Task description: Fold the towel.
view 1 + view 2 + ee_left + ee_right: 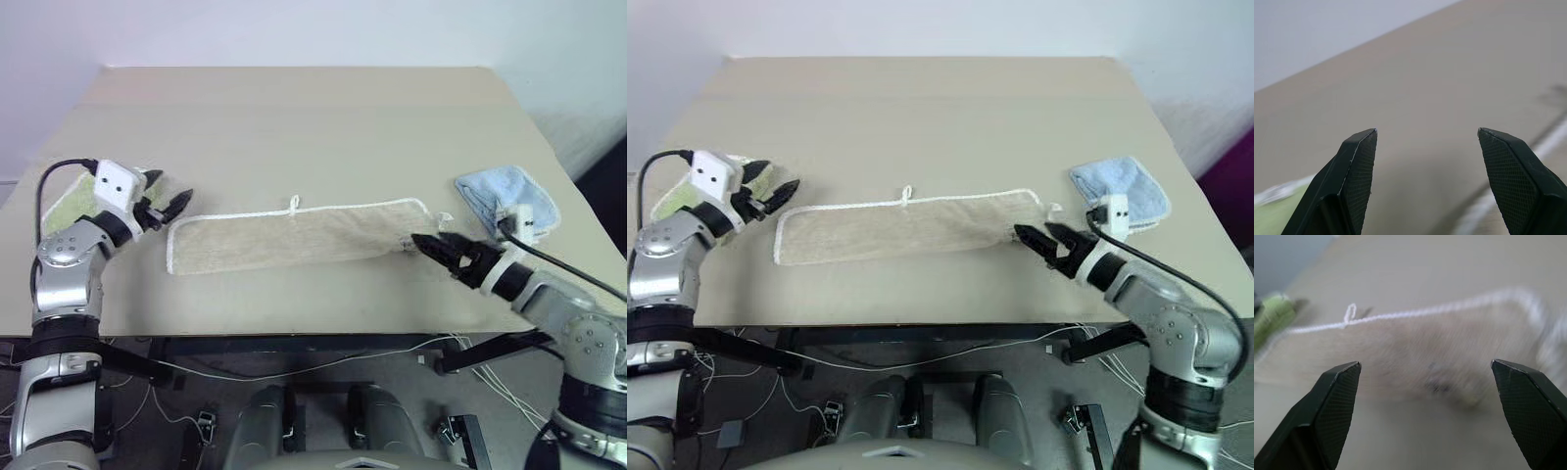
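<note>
towel (1415,357) blurred, dark mark perhaps a stain (1439,384)

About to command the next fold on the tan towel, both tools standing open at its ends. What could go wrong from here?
1. The green towel lies right under the left tool; a low grab could snag it along with the towel.
2. The right tool sits at a rumpled corner, so it may pinch only the white edging, and the fold would come out skewed.
3. The blue towel lies beside the right arm; a wide swing could drag it.
</note>
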Robot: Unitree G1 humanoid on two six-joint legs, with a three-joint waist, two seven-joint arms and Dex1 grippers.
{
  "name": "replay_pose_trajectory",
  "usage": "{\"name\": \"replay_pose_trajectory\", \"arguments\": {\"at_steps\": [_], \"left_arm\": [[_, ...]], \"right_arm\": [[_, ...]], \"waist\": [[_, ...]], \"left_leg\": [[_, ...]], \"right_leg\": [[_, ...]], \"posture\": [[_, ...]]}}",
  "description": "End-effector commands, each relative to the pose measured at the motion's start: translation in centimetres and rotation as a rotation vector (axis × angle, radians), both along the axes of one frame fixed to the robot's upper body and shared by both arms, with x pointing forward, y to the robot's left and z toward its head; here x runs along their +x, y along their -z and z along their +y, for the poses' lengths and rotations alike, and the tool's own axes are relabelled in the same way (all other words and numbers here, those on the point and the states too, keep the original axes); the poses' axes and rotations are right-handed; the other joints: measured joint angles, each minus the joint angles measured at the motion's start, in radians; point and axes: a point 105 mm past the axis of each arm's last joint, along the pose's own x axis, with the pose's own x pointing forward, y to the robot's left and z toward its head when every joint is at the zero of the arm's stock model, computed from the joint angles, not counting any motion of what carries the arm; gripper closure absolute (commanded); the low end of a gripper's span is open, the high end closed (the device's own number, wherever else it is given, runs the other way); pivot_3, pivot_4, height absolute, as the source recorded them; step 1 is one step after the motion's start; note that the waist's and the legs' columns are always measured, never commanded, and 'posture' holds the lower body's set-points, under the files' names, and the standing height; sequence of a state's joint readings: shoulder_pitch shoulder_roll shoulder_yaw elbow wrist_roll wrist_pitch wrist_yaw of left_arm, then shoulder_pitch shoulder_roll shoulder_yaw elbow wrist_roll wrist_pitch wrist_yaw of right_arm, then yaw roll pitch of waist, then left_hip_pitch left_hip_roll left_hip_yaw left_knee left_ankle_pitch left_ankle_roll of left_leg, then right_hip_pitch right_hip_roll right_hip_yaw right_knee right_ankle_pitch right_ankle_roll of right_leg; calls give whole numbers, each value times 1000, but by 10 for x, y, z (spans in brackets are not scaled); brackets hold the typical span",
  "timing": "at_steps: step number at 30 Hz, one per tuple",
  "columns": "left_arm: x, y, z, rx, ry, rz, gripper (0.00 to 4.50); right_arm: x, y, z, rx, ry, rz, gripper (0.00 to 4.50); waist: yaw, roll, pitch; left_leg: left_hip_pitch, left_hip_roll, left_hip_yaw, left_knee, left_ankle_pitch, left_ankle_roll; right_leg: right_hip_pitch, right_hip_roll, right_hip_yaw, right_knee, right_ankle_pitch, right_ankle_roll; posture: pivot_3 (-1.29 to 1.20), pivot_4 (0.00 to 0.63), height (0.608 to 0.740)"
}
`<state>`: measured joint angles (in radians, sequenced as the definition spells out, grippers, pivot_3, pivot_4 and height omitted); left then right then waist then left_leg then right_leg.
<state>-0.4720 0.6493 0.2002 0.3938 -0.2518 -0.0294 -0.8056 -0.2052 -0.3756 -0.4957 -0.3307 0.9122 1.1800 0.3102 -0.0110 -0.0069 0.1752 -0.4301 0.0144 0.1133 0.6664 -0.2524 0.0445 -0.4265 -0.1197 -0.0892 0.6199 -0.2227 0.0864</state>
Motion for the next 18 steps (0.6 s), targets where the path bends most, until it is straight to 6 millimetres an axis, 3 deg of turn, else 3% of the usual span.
{"name": "replay_pose_trajectory", "arguments": {"at_steps": [1,8,18], "left_arm": [[-13,-3,-27,31,154,-11,1056],[-42,12,-64,-24,354,84,1056],[-53,17,-76,-41,388,119,1056]], "right_arm": [[0,3,-10,88,112,72,39],[13,12,-12,292,238,170,39],[48,19,-4,489,370,252,39]], "waist": [[-1,0,0],[-4,1,0],[-7,1,0]], "left_leg": [[0,0,0,0,0,0],[0,0,0,-1,0,0],[0,1,0,-1,0,1]], "right_leg": [[0,0,0,0,0,0],[0,1,1,0,0,0],[0,4,0,0,0,0]], "posture": [[0,150,740],[0,150,740],[0,150,740]]}}
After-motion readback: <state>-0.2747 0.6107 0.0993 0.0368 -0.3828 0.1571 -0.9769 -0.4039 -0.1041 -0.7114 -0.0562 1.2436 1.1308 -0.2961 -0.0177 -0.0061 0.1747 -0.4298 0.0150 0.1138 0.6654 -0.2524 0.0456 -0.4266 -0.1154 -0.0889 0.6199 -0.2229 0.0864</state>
